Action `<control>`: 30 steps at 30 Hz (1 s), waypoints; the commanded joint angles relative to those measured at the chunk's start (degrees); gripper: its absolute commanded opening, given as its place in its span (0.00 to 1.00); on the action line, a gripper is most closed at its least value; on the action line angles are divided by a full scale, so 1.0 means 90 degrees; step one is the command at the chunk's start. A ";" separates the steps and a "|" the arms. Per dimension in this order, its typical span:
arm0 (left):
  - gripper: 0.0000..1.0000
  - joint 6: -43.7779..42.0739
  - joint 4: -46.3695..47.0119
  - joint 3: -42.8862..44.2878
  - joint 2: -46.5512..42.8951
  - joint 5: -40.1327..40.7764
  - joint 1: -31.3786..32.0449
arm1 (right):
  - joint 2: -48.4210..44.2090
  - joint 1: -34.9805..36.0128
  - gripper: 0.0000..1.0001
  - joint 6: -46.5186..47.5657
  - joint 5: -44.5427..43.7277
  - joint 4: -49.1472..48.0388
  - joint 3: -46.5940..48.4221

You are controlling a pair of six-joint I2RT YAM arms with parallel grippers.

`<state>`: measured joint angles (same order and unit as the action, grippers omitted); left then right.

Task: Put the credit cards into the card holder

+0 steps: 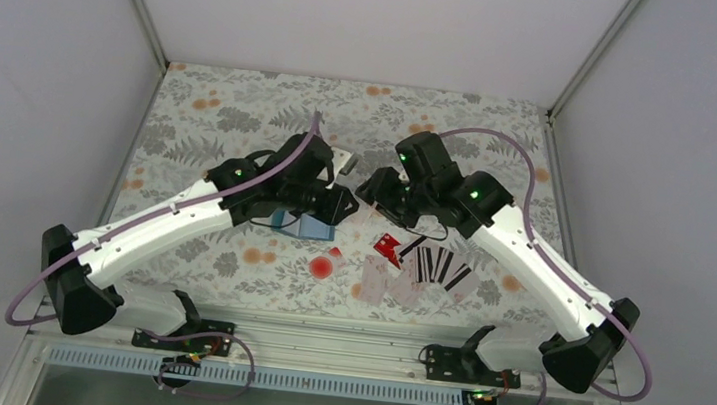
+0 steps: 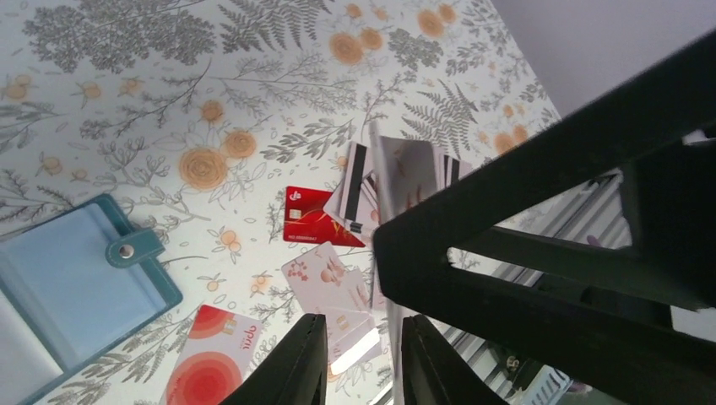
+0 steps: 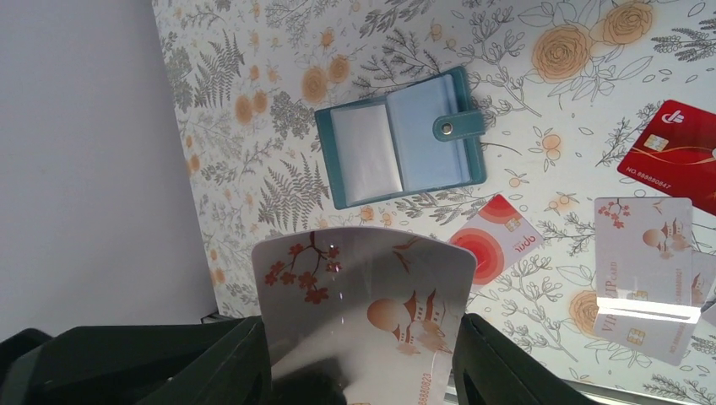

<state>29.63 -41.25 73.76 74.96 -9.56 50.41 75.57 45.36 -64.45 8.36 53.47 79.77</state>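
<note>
Credit cards [image 1: 433, 269] are lying fanned on the floral tabletop [image 1: 243, 110]. One blossom-printed card [image 3: 371, 287] is sitting in the right gripper [image 3: 363, 337], pinched edge to edge between its fingers and bowing noticeably. The card holder [image 3: 397, 139] is lying open and flat beyond it, apart from the pile, with its tab [image 3: 458, 126] folded across the right-hand page. The left gripper [image 2: 363, 321] is hovering above the table with its jaws a narrow gap apart and gripping nothing, so nothing is pinning the holder down. The chief risk, as I judge it, is the bent card springing out of that edge grip. Another is the loose holder skidding away when a card corner pushes against a pocket. The tab may also be blocking the slot mouth. A red card [image 3: 675, 152] and a red-circle card [image 3: 498, 240] are lying just beside the holder and could get nudged. The right arm [image 2: 549, 236] is crossing close in front of the left wrist, so the two arms risk brushing each other.
</note>
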 commanded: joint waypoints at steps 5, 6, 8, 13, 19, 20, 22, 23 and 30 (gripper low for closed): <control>0.05 0.0298 -0.0179 0.0296 0.0078 0.0553 0.0145 | -0.0184 0.0047 0.50 0.0024 -0.0040 0.0112 0.0171; 0.03 0.0322 -0.0183 0.0330 0.0088 0.0568 0.0142 | -0.0190 0.0047 0.50 0.0036 -0.0038 0.0113 0.0154; 0.02 0.0380 -0.0182 0.0382 0.0115 0.0545 0.0145 | -0.0198 0.0047 0.53 0.0068 -0.0031 0.0098 0.0118; 0.02 0.0652 -0.0139 0.0403 0.0113 0.0409 0.0142 | -0.0262 0.0047 0.96 0.0097 -0.0149 0.0087 0.0140; 0.02 0.0852 -0.0380 0.0542 -0.0097 0.0841 0.0142 | -0.0529 0.0038 0.99 0.0249 -0.0535 -0.0158 0.0124; 0.02 0.0849 -0.0475 0.0567 -0.0126 0.0972 0.0149 | -0.0585 0.0038 0.99 0.0297 -0.0581 -0.0240 0.0097; 0.02 0.0870 -0.0670 0.0575 -0.0176 0.1239 0.0134 | -0.0706 0.0038 0.99 0.0399 -0.0661 -0.0419 0.0014; 0.02 0.0879 -0.0746 0.0566 -0.0203 0.1383 0.0128 | -0.0768 0.0038 0.99 0.0479 -0.0687 -0.0532 -0.0040; 0.02 0.0547 -0.0805 0.0033 -0.0569 0.1453 -0.0359 | -0.1029 0.0038 0.99 0.1402 -0.1142 -0.1259 -0.0449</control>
<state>36.42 -47.24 76.73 72.60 1.45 50.26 67.57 45.36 -57.56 3.20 47.05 77.97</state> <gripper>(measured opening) 0.025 0.993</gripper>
